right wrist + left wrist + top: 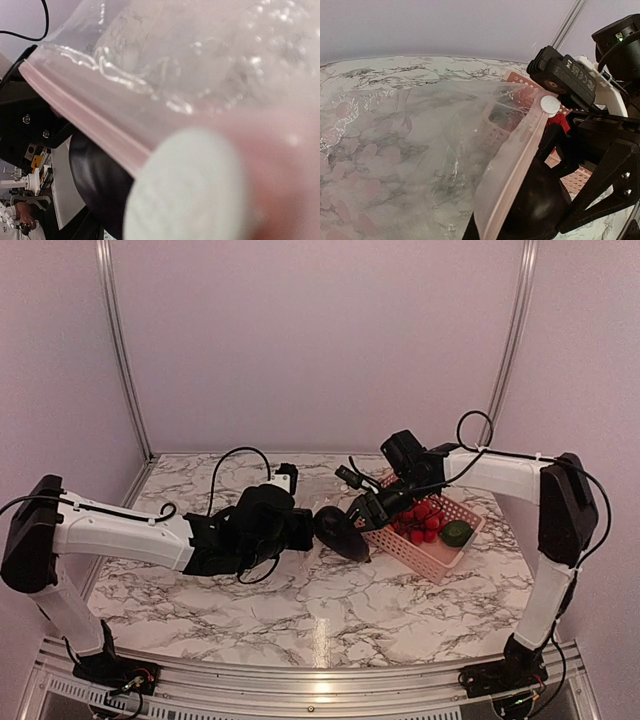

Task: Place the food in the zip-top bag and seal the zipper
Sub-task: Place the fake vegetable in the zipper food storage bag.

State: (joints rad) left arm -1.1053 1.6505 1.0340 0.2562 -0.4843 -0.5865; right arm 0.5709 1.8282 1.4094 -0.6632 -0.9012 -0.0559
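The clear zip-top bag (420,150) fills the left wrist view, held up off the table. Its zipper (520,150) runs diagonally along the mouth and bears a round white sticker (550,104). My left gripper (303,528) is shut on the bag's mouth edge; its fingers are mostly hidden. My right gripper (360,517) is shut on the dark purple eggplant (340,533) and holds it right at the bag's mouth. The eggplant (537,200) sits just beside the zipper. In the right wrist view the bag (200,60) and zipper (90,110) press close to the lens, with the eggplant (97,175) below.
The pink basket (425,553) stands right of centre on the marble table (300,610). It holds a cluster of red balls (420,522) and a round green piece (457,533). Walls enclose the back and both sides.
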